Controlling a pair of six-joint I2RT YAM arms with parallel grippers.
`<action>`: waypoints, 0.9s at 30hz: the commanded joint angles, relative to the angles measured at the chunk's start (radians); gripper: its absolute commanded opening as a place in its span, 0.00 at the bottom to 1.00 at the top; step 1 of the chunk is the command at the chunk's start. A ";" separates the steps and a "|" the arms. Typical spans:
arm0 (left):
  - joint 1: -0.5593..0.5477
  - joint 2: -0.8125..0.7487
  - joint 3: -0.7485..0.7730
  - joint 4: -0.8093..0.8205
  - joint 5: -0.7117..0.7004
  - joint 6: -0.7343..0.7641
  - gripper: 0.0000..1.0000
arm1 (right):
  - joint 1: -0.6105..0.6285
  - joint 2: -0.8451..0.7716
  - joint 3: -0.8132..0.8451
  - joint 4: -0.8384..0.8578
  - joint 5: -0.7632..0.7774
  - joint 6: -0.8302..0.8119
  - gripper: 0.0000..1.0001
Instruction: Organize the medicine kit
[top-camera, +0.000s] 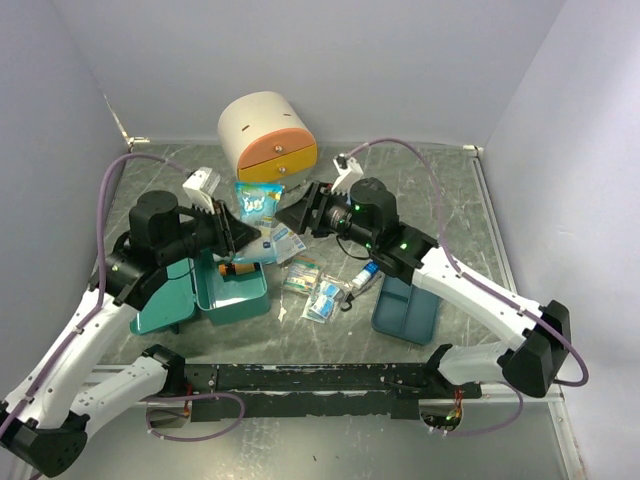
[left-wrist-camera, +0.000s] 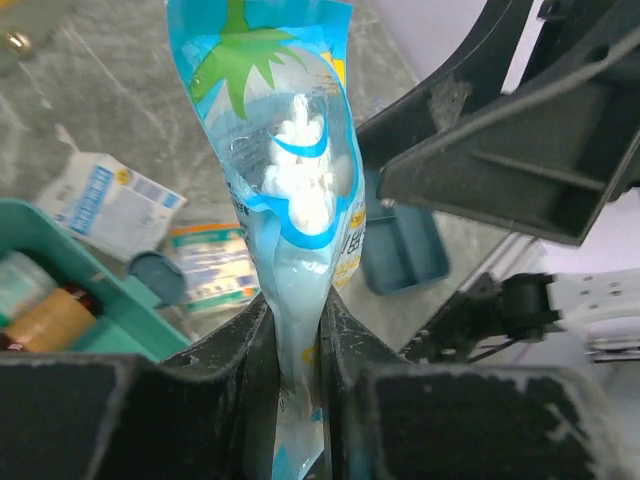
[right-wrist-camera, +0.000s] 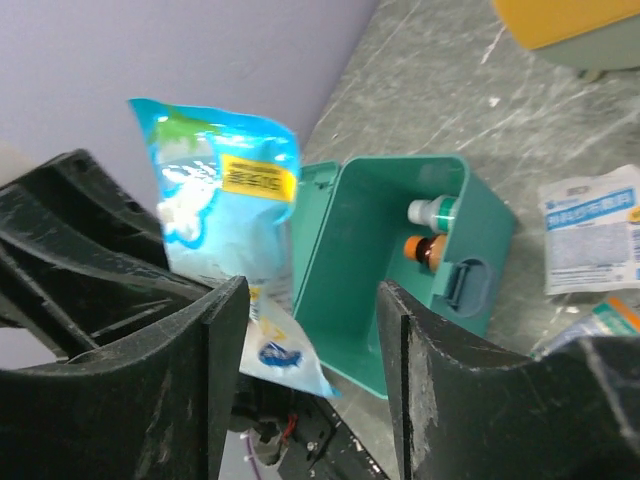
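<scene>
The medicine kit (top-camera: 240, 298) is a teal box lying open on the table, its lid (top-camera: 165, 305) folded out to the left. In the right wrist view the kit (right-wrist-camera: 365, 280) holds a white bottle (right-wrist-camera: 430, 211) and a brown orange-capped bottle (right-wrist-camera: 428, 248). My left gripper (left-wrist-camera: 297, 310) is shut on the middle of a blue cotton-ball bag (left-wrist-camera: 300, 170), which sticks out above and below its fingers. From above, the bag (top-camera: 257, 202) hangs over the table behind the kit, between both grippers. My right gripper (right-wrist-camera: 315, 340) is open just right of the bag (right-wrist-camera: 225, 200), with nothing between its fingers.
A cream cabinet (top-camera: 262, 132) with orange and yellow drawers stands at the back. Several flat packets (top-camera: 318, 292) and a small blue-capped bottle (top-camera: 366, 275) lie right of the kit. A dark-blue divided tray (top-camera: 405, 312) sits at the front right. Walls close in three sides.
</scene>
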 joint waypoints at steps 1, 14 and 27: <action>0.004 0.052 0.119 -0.156 -0.068 0.301 0.27 | -0.055 -0.052 0.004 -0.053 0.004 -0.030 0.55; 0.004 0.231 0.273 -0.572 -0.177 1.005 0.24 | -0.181 -0.053 -0.042 -0.152 -0.027 -0.032 0.54; -0.012 0.354 0.198 -0.759 -0.235 1.143 0.24 | -0.279 -0.007 -0.075 -0.160 -0.051 -0.059 0.54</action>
